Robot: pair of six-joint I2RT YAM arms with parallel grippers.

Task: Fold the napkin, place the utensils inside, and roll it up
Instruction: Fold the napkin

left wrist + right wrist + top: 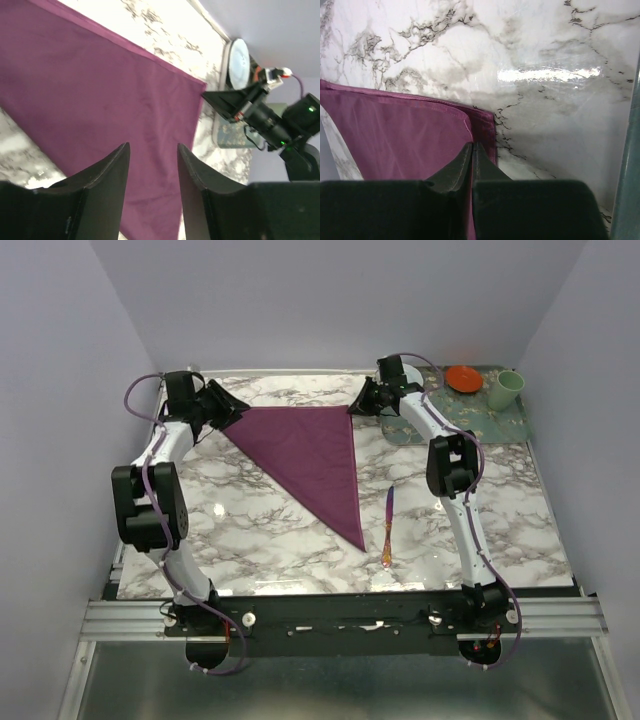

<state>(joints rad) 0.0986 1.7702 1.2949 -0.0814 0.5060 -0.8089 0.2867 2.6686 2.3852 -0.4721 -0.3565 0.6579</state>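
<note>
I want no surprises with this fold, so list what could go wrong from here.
1. The right end effector stands nearly shut at the napkin corner. If cloth is caught between the tips, pulling away could drag the triangle fold open.
2. The knife lies on the marble close beside the napkin's near tip. Any shift of the cloth might nudge it.

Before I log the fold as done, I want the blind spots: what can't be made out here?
1. Right wrist view: whether the right fingers pinch the napkin corner; their tips cover the contact.
2. Top view: the knife is too small for detail.
3. Top view: the left fingers hide the napkin's left corner.
</note>
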